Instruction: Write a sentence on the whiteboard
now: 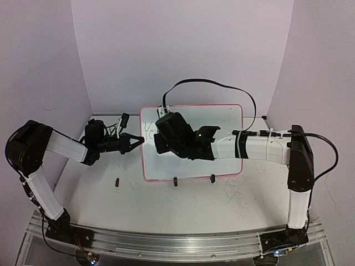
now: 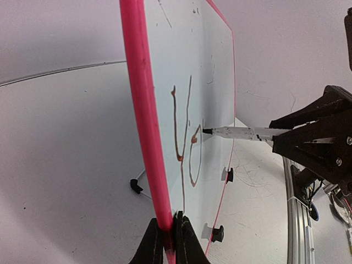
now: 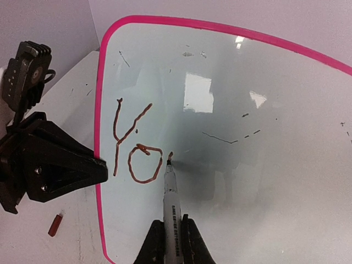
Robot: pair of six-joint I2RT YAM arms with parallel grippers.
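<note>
The whiteboard point(image 1: 222, 119), glossy white in a pink frame, stands tilted on the table. My left gripper point(image 1: 137, 139) is shut on its left edge, the fingers pinching the pink frame point(image 2: 169, 223). In the right gripper point(image 3: 171, 223), shut, sits a white marker point(image 3: 171, 201) whose tip touches the board point(image 3: 264, 181). The sentence point(image 3: 132, 151) reads "Yo" in reddish-brown strokes near the board's left side, with a short fresh stroke at the marker tip. The left wrist view shows the marker point(image 2: 236, 132) meeting the board point(image 2: 187, 55) just right of the "o".
A small red cap point(image 1: 117, 182) lies on the table left of the board's lower corner. Two black clip feet point(image 1: 175, 180) hold the board's near edge. Faint old dashes point(image 3: 220, 137) mark the board. Purple walls close in behind and on both sides.
</note>
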